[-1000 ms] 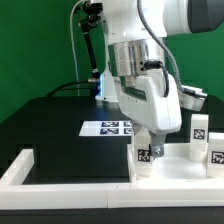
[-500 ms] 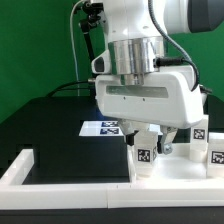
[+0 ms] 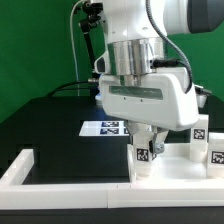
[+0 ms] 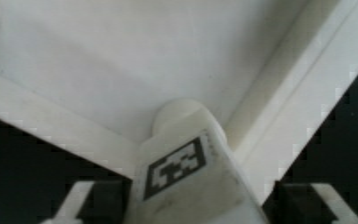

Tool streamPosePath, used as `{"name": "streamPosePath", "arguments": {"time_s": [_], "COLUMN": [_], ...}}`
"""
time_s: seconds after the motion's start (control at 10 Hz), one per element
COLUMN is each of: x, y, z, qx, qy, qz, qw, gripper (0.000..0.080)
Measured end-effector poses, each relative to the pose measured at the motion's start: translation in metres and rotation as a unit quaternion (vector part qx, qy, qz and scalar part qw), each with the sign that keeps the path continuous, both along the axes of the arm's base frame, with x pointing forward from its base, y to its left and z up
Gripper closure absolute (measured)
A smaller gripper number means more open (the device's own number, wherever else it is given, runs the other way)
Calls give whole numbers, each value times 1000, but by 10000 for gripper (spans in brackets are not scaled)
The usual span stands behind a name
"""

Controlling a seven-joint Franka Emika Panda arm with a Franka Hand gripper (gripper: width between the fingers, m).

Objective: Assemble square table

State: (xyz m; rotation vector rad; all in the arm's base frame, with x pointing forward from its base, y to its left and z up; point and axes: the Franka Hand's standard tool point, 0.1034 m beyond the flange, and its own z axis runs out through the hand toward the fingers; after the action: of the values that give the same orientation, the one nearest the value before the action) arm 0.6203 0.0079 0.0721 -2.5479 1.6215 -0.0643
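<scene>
1. from the exterior view i see the gripper (image 3: 150, 142) low over the square top (image 3: 175, 165), at its corner toward the exterior view's left, with a tagged leg (image 3: 144, 152) standing upright between the fingers.
2. in the wrist view the leg (image 4: 190, 165) runs up between both fingertips (image 4: 91, 200), and there is a dark gap on each side of it. the jaws stand part way in around the leg; i cannot tell whether they touch it.
3. the square top (image 4: 149, 60) fills most of the wrist view, its raised rim running diagonally past the leg.
4. two more legs (image 3: 199, 133) stand upright at the exterior view's right, one near the top's far side, the other near its front side.
5. the marker board (image 3: 106, 128) lies flat on the black bench (image 3: 50, 125), just behind the top.
6. a long white border rail (image 3: 60, 185) runs along the front edge.
7. the arm's big white body is above the top, and i cannot see the sockets. one leg at the right edge is cut off by the frame.
</scene>
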Motion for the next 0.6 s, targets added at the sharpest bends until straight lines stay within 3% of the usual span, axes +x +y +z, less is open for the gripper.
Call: {"name": "streamPosePath", "arguments": {"time_s": [0.2, 0.4, 0.5, 0.6], "x": [0, 1, 3, 12], "y": [0, -1, 1, 5], "z": [0, -1, 0, 2], "qx": [6, 30, 55, 88], "qy": [4, 19, 22, -4], "qz": [-55, -232, -333, -445], "qw": [998, 972, 941, 891], "gripper": [410, 410, 410, 447]}}
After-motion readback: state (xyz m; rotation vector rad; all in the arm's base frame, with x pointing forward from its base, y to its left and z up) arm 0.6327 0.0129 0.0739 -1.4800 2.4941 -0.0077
